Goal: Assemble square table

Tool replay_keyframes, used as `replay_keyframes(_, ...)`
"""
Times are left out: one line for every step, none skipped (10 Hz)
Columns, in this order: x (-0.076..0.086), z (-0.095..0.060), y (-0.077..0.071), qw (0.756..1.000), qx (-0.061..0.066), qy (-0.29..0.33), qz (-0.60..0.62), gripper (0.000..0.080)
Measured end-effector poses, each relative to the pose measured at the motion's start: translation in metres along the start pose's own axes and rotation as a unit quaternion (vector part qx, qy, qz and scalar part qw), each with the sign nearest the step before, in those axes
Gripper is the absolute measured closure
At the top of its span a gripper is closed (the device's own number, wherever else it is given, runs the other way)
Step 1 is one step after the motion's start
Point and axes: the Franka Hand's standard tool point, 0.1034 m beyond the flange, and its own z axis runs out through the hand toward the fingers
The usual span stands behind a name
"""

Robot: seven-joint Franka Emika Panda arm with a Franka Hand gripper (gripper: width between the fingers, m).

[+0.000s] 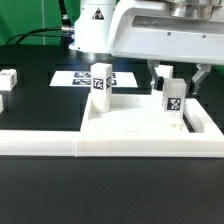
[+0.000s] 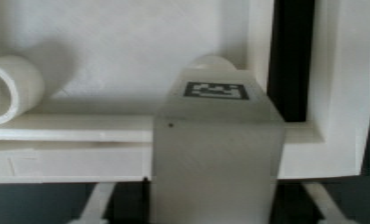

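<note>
The square table's white slab (image 1: 130,122) lies flat behind the low wall. One white tagged leg (image 1: 99,80) stands upright at its far corner on the exterior view's left. A second tagged leg (image 1: 172,100) stands upright near the slab's corner on the exterior view's right. My gripper (image 1: 174,84) straddles this leg from above. In the wrist view the leg (image 2: 214,150) fills the space between the jaws of my gripper (image 2: 207,200), and a dark pad shows between it and each of the thin fingers (image 2: 104,198). The slab (image 2: 111,50) lies beyond it.
A long low white wall (image 1: 50,146) runs along the front of the slab. The marker board (image 1: 75,78) lies flat on the black table behind. Two more white tagged legs (image 1: 8,80) lie loose at the exterior view's left. A round white part (image 2: 8,88) shows at the wrist picture's edge.
</note>
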Motion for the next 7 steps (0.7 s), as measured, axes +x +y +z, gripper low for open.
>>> replay_keyframes(0.0,0.0,0.0,1.0,0.0,0.0,0.007,0.0511)
replay_keyframes(0.0,0.0,0.0,0.999,0.0,0.0,0.047,0.0509)
replay_keyframes(0.0,0.0001,0.0,0.996,0.0,0.0,0.089,0.0509)
replay_keyframes(-0.0001,0.0001,-0.0001,0.992,0.0,0.0,0.126,0.0509)
replay_keyframes(0.0001,0.0011,0.0018,0.986,0.0,-0.001,0.165,0.0509)
replay_keyframes(0.0028,0.0017,0.0066,0.977,0.003,-0.001,0.212,0.0509)
replay_keyframes(0.0025,0.0018,0.006,0.958,0.002,-0.002,0.285,0.0509)
